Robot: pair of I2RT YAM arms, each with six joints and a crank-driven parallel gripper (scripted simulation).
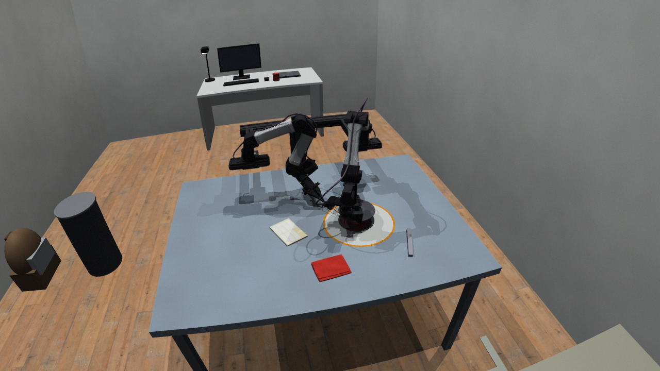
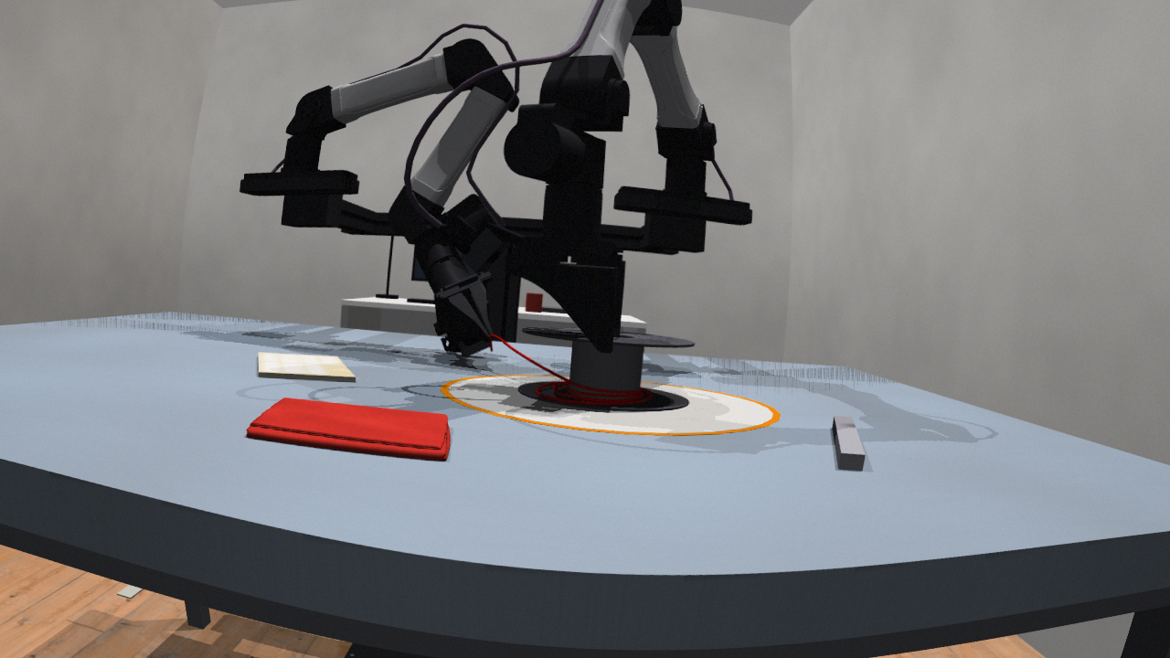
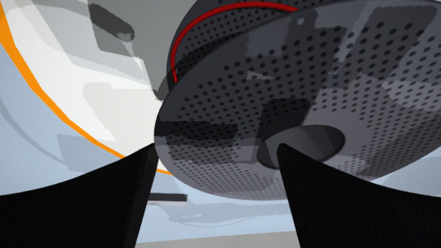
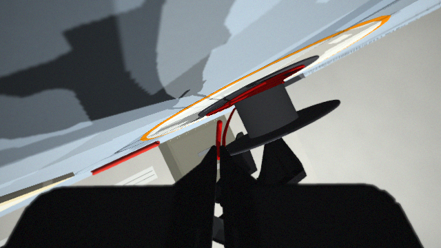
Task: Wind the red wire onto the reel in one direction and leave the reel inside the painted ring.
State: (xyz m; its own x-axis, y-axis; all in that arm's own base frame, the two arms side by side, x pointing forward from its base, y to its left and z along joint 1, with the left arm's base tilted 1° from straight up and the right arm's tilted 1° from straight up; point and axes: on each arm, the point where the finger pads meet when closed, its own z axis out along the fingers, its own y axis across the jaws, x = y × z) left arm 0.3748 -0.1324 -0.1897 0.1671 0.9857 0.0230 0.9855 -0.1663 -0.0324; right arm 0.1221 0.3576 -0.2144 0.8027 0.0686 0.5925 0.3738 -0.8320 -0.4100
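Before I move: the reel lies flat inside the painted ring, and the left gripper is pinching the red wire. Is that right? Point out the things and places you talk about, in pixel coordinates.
Not quite: the right gripper (image 1: 322,203) (image 2: 491,333) (image 4: 218,149) is pinching the red wire (image 2: 527,356) (image 3: 241,4) (image 4: 219,132), as the right wrist view shows. The reel (image 1: 366,209) (image 2: 606,367) (image 3: 213,114) (image 4: 267,110) does lie flat inside the painted ring (image 1: 393,224) (image 2: 776,418) (image 3: 65,118) (image 4: 386,18).
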